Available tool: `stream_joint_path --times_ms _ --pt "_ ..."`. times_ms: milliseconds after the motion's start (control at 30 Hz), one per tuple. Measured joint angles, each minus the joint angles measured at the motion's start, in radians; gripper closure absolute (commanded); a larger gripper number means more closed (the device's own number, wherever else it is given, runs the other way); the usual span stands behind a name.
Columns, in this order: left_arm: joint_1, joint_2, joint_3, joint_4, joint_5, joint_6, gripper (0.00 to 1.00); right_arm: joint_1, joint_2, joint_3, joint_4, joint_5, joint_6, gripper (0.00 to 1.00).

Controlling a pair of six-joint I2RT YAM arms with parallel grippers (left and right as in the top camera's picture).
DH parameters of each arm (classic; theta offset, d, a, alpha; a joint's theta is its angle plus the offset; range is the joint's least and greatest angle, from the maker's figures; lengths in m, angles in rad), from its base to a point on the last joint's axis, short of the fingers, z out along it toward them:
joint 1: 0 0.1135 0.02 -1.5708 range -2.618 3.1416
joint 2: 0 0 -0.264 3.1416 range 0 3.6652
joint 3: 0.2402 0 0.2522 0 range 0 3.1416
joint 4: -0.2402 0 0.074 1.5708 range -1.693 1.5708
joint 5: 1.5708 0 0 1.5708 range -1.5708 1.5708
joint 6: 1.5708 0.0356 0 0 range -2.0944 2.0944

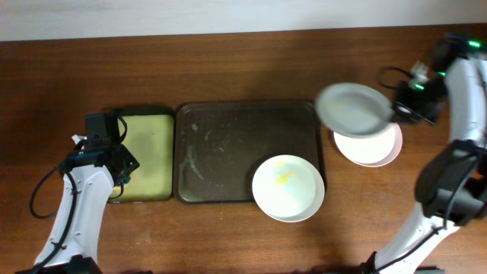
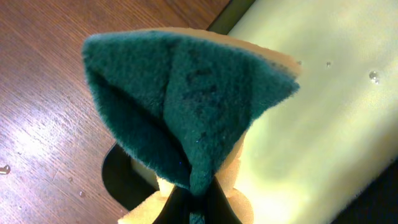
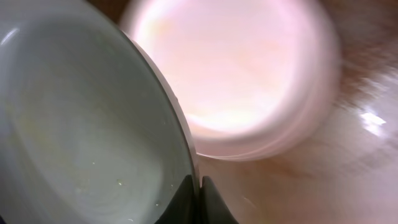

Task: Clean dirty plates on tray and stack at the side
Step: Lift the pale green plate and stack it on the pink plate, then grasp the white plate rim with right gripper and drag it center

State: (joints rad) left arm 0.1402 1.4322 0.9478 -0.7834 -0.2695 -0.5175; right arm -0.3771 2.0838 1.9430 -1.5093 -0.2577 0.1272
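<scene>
My right gripper is shut on the rim of the pale grey-blue plate and holds it in the air over the tray's right edge and a white plate on the table. In the right wrist view the grey plate fills the left, the white plate lies below, and the fingers pinch the rim. A white plate with a yellow smear sits on the dark tray at its front right. My left gripper is shut on a green and orange cloth.
A smaller black tray with yellow lining lies left of the dark tray, under my left gripper; it also shows in the left wrist view. Brown wooden table all round. Water drops lie on the wood.
</scene>
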Motion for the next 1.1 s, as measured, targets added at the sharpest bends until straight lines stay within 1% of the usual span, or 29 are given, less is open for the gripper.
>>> stream_joint_path --times_ms 67,100,133,167,200,233,300,333,367,467,500,533,600,633,667,700,733,767,800,833,867,900,933,967,1000,1100 --pt "0.000 0.000 0.000 0.000 0.001 0.000 1.00 -0.117 -0.008 -0.094 0.007 0.076 -0.005 0.96" --pt "0.000 0.000 0.000 -0.001 0.003 0.000 1.00 -0.152 -0.009 -0.149 0.031 0.095 -0.005 0.96" --pt "0.000 0.000 0.000 0.000 0.005 0.001 1.00 -0.169 -0.016 -0.228 0.113 0.095 -0.008 0.94" --pt "0.000 0.000 0.000 0.006 0.018 0.014 1.00 -0.170 -0.016 -0.275 0.145 0.096 -0.009 0.80" --pt "0.000 0.000 0.000 0.014 0.036 0.039 1.00 -0.169 -0.017 -0.314 0.173 0.093 -0.011 0.76" --pt "0.000 0.000 0.000 0.026 0.065 0.074 1.00 -0.167 -0.016 -0.335 0.196 0.080 -0.013 0.67" --pt "0.000 0.000 0.000 0.038 0.121 0.147 1.00 -0.147 -0.017 -0.344 0.206 0.011 -0.056 0.46" --pt "0.000 0.000 0.000 0.042 0.151 0.186 1.00 -0.140 -0.017 -0.344 0.206 -0.013 -0.058 0.45" --pt "0.000 0.000 0.000 0.043 0.156 0.194 1.00 -0.133 -0.016 -0.339 0.164 -0.029 -0.073 0.45" --pt "0.000 0.000 0.000 0.043 0.170 0.212 1.00 -0.102 -0.038 -0.182 -0.050 -0.034 -0.082 0.44" --pt "0.000 0.000 0.000 0.044 0.169 0.212 1.00 -0.090 -0.074 -0.157 -0.080 -0.025 -0.083 0.44" --pt "0.000 0.000 0.000 0.044 0.169 0.212 1.00 -0.070 -0.151 -0.147 -0.127 -0.010 -0.083 0.44" --pt "0.000 0.000 0.000 0.043 0.170 0.212 1.00 -0.019 -0.324 -0.156 -0.149 0.009 -0.078 0.43" --pt "0.000 0.000 0.000 0.046 0.170 0.212 1.00 0.026 -0.447 -0.180 -0.151 0.013 -0.071 0.17" --pt "0.000 0.000 0.000 0.044 0.177 0.212 1.00 0.061 -0.530 -0.228 -0.122 0.017 -0.049 0.02" --pt "0.000 0.000 0.000 0.040 0.182 0.212 1.00 0.091 -0.596 -0.286 -0.089 0.018 -0.023 0.02" --pt "0.000 0.000 0.000 0.039 0.188 0.212 1.00 0.146 -0.692 -0.394 -0.064 0.018 0.018 0.02" --pt "0.000 0.000 0.000 0.043 0.192 0.212 1.00 0.204 -0.773 -0.543 -0.047 -0.002 0.062 0.17" --pt "0.000 0.000 0.000 0.046 0.192 0.213 1.00 0.238 -0.809 -0.650 -0.015 -0.023 0.083 0.41" --pt "0.000 0.000 0.000 0.046 0.192 0.213 1.00 0.278 -0.827 -0.779 0.063 -0.043 0.107 0.64" --pt "0.000 0.000 -0.001 0.043 0.193 0.213 1.00 0.310 -0.828 -0.879 0.109 -0.055 0.134 0.66" --pt "0.000 0.000 -0.001 0.048 0.195 0.216 1.00 0.348 -0.819 -1.006 0.196 -0.066 0.184 0.66" --pt "0.000 0.000 -0.001 0.048 0.195 0.216 1.00 0.385 -0.822 -1.107 0.301 -0.054 0.269 0.66" --pt "0.000 0.000 -0.001 0.047 0.196 0.216 1.00 0.404 -0.822 -1.135 0.317 -0.046 0.303 0.68" --pt "0.000 0.000 -0.001 0.047 0.196 0.216 1.00 0.435 -0.822 -1.164 0.385 -0.032 0.364 0.70" --pt "0.000 0.000 -0.001 0.047 0.196 0.216 0.99 0.508 -0.826 -1.200 0.516 -0.028 0.434 0.72"
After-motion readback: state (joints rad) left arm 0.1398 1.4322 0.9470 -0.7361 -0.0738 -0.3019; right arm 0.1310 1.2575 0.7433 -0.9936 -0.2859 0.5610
